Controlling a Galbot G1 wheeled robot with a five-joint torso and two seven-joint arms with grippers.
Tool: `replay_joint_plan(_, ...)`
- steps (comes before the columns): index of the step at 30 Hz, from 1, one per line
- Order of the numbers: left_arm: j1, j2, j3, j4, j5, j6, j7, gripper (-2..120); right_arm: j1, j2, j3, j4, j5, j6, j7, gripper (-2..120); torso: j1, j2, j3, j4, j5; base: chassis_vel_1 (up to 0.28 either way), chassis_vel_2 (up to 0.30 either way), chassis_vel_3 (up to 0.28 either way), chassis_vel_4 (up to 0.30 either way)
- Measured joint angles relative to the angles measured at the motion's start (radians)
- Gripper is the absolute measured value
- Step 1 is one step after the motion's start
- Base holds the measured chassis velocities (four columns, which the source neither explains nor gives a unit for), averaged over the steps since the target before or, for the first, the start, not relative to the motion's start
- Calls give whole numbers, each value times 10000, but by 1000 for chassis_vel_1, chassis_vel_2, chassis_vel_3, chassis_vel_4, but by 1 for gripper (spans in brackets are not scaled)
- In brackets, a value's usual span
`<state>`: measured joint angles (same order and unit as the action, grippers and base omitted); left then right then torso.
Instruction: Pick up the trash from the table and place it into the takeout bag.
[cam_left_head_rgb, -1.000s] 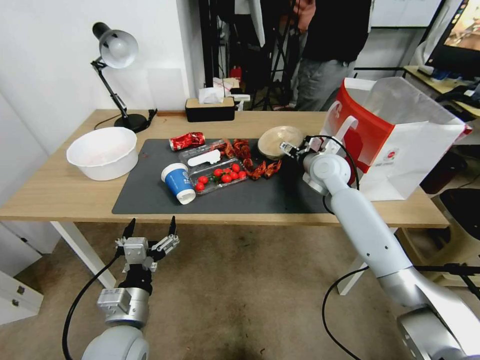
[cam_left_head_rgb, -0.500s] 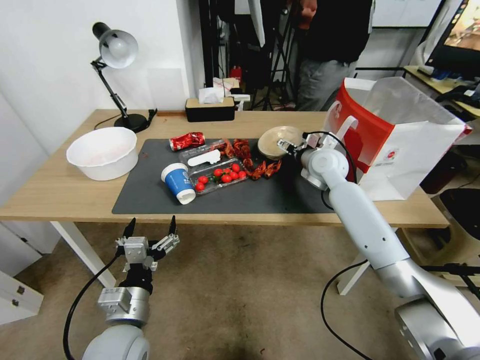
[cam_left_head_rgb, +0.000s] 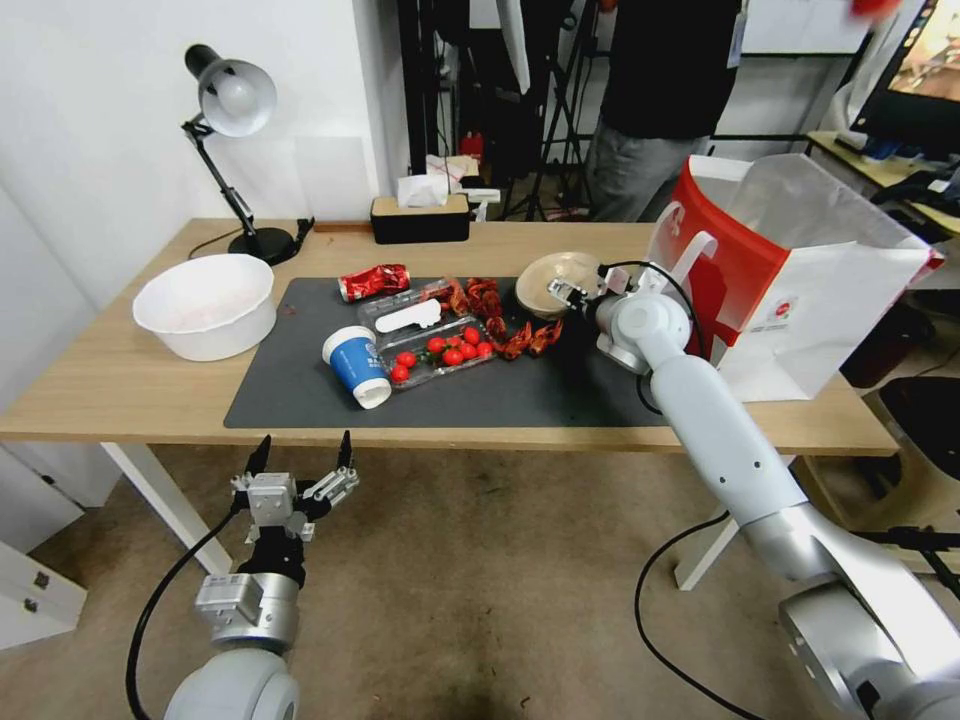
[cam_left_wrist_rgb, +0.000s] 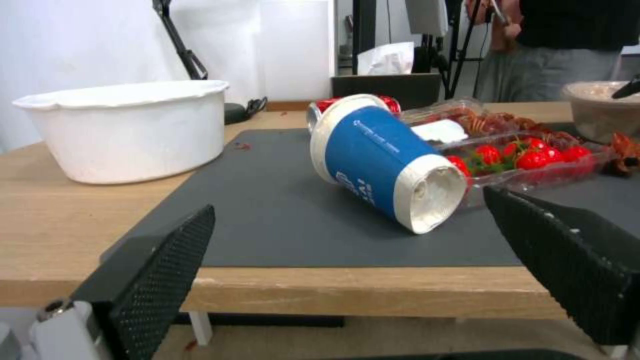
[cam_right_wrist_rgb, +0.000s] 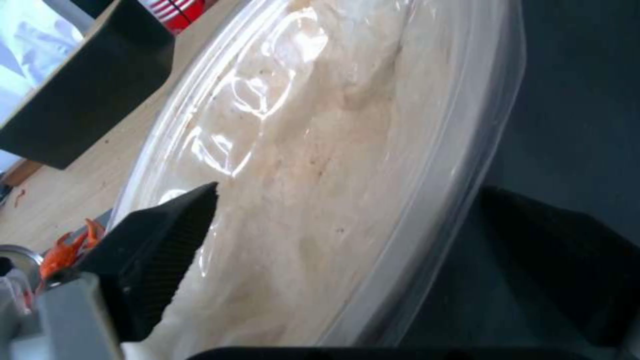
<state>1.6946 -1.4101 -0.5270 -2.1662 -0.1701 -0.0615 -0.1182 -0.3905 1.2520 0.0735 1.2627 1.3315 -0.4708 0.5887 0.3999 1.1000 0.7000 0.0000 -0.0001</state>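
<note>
Beige round bowl (cam_left_head_rgb: 553, 280) sits on the table (cam_left_head_rgb: 120, 380) between your right gripper's (cam_left_head_rgb: 562, 292) spread fingers (cam_right_wrist_rgb: 160, 240), rim not yet pinched. Takeout bag (cam_left_head_rgb: 790, 270) stands just behind that wrist. Your left gripper (cam_left_head_rgb: 300, 470) is held open in front of the table edge.

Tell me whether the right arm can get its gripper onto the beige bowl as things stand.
Probably yes. The right gripper is open and already at the beige bowl, one finger over its clear film, the other outside the rim. Nothing lies between them; the crayfish shells lie off to the side.
</note>
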Motion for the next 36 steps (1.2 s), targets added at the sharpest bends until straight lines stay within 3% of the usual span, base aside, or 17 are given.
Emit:
replay_joint_plan(8,4,2,11,-19,-1,0,0,100,-42,43,4,-95,5,-2,0,71,0,0,-1,-1,-1,0,0,0,0)
replay_joint_plan(12,25,7,22,-33,-1,0,-1,100,-75,-1,23,-83,31,-2,14,49,0,0,-1,2,2,0,0,0,0)
replay_joint_plan(16,39,6,34,-39,4,0,-1,100,-76,-39,43,-60,50,0,26,36,0,0,-1,2,1,0,0,0,0)
replay_joint_plan(22,44,3,44,-39,8,0,-1,100,-84,-57,51,-43,53,5,33,30,0,1,-2,0,0,0,0,0,0)
replay_joint_plan(23,47,2,49,-39,10,0,0,100,-93,-64,56,-31,54,12,35,13,0,1,-2,0,1,0,0,0,0)
replay_joint_plan(25,47,1,54,-40,14,-1,-1,100,-101,-68,62,-23,54,19,38,6,-1,0,-2,1,1,0,0,0,0)
replay_joint_plan(29,49,1,57,-41,17,-1,-1,100,-113,-73,67,-16,54,21,39,0,-1,1,-1,0,1,0,0,0,0)
replay_joint_plan(36,56,-4,61,-70,26,-3,-1,100,-162,-102,85,19,54,35,44,0,0,0,-1,0,2,0,0,0,0)
